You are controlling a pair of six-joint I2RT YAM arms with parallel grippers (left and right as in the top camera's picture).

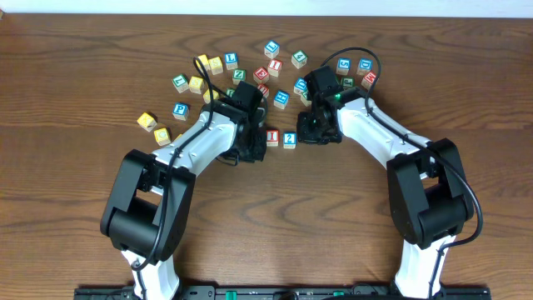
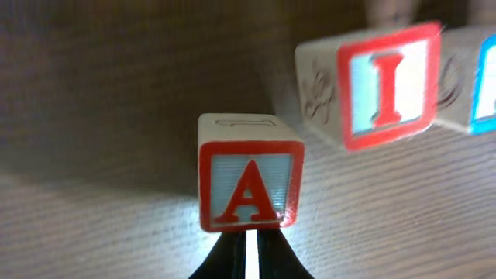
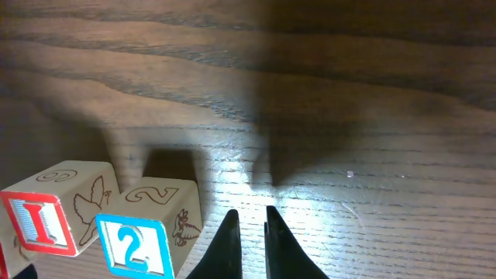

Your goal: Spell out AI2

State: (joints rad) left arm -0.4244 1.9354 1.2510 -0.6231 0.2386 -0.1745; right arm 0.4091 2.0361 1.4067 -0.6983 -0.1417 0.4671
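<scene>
Overhead: A cube (image 2: 249,182) hidden under left arm (image 1: 208,133). Left wrist: I cube (image 2: 380,85) blurred, 2 cube (image 2: 484,77) cut by right edge. Right wrist: both at lower left.

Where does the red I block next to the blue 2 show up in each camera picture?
Overhead: red I block near the picture's centre.
Left wrist: red I block upper right, blurred.
Right wrist: red I block in the bottom left corner.
Shared landmark: blue 2 block, just right of it in all three.
</scene>
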